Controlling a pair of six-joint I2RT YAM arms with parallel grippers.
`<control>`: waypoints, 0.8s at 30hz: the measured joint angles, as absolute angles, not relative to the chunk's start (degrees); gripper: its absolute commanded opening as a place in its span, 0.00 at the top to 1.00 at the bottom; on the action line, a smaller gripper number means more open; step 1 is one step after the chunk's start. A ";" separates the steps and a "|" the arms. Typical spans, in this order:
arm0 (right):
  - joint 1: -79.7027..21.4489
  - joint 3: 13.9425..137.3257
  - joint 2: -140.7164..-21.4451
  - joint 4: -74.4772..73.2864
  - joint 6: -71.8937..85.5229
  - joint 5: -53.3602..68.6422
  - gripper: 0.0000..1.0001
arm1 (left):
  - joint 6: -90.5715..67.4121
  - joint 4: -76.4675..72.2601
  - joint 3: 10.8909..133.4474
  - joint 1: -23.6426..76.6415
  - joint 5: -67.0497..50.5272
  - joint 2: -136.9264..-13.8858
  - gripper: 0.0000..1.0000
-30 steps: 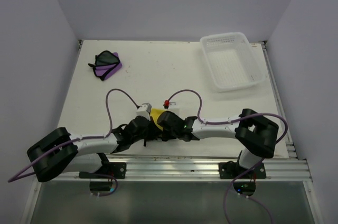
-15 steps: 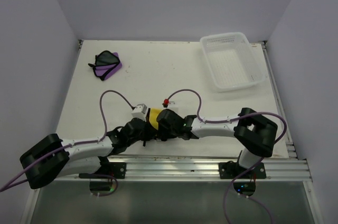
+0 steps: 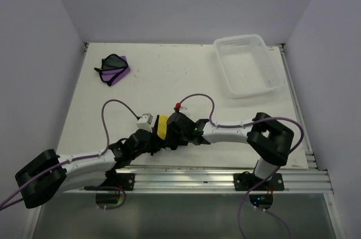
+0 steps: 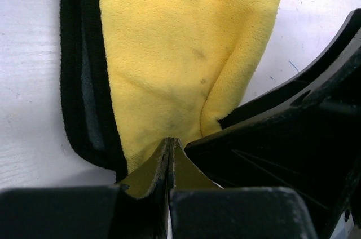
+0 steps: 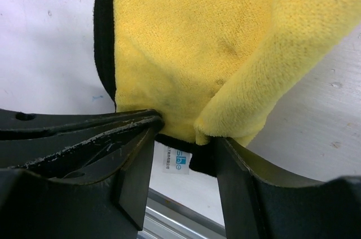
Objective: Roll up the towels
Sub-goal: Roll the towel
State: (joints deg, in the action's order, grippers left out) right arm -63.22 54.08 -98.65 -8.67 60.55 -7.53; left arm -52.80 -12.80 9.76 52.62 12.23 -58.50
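Yellow towel [image 3: 162, 126] sits at the 6 o'clock edge of the worktop [image 3: 169, 81], right between the two arms, and both of them are on it! Left pincer [image 4: 170, 150] is pressed tight together, and from its wrist camera you can see no fabric nipped at the fingertips, so it is only resting at the towel's near edge. From there the cloth spreads away toward 12 o'clock, black edging running down the 9 o'clock side and a soft fold rising on the 3 o'clock side. Right pincer [image 5: 186, 137] is spread, fingers apart, with the towel's black hem and a little white label sitting in the gap; the raised yellow fold leans against its 3 o'clock finger, but I would not call that a grip. From above, the visible yellow strip has its long axis running roughly 12 to 6, with the left pincer at its 6 o'clock end and the right one crowding in from 3 o'clock. That is the relation to watch: in my judgement any rolling has to travel along that axis, and neither side has hold of the cloth now. Purple towel [image 3: 115, 69] lies folded well apart at 10 o'clock, closer to the left arm's side, and does not look rolled yet. White basket [image 3: 240, 38] waits at 1 o'clock.
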 measured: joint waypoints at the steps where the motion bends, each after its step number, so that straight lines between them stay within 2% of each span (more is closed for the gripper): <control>1: -63.11 54.37 -98.89 -8.82 60.95 -7.40 0.48 | -52.80 -12.71 9.58 52.62 12.23 -58.15 1.00; 14: -61.71 55.61 -99.57 -10.92 66.89 -6.09 0.46 | -52.97 -9.85 6.96 54.83 15.51 -42.74 1.00; 24: -60.23 57.10 -100.51 -13.39 69.69 -3.55 0.45 | -50.15 -16.49 6.70 60.14 22.90 -45.67 1.00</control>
